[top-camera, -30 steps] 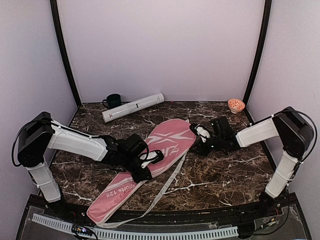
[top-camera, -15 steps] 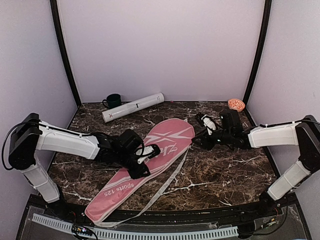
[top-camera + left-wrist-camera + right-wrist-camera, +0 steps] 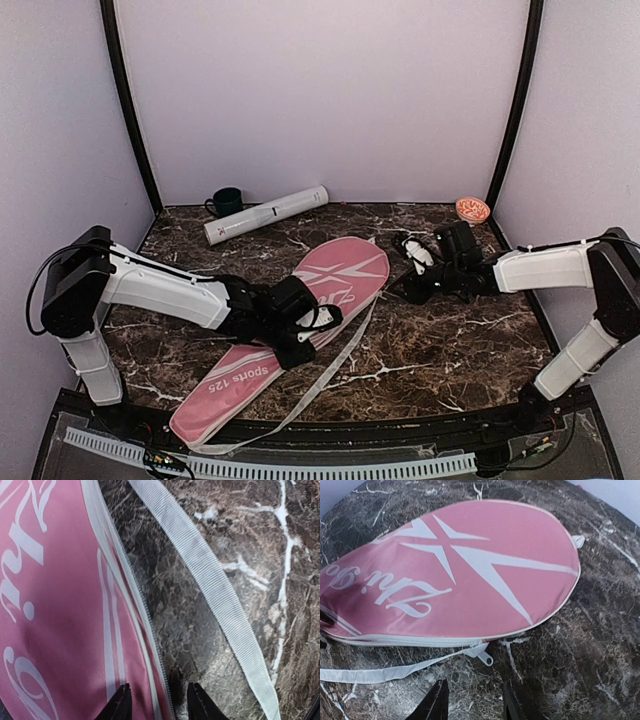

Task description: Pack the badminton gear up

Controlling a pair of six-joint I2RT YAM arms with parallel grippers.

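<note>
**Bag looks zipped, both grippers loose**

The pink bag point(image 3: 335, 285) lies flat, and its zipped edge runs between the half-parted fingers of the left gripper point(image 3: 157, 702), which grasp nothing. The right gripper point(image 3: 472, 700) is likewise half-open and empty, with the zip pull point(image 3: 486, 658) just ahead of its fingertips. I'd judge the closing step nearly done. Next, that pull wants pinching if any gap is left. The white tube point(image 3: 265, 214) lies well beyond both.

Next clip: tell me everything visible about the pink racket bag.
The pink racket bag is racket-shaped, smooth fabric with white lettering and a big white X on its head. It lies flat and diagonal on the dark marbled table, head toward the back right, looking zipped along its edge. A white webbing strap trails beside it. The left gripper, open, straddles its zip edge.
</note>
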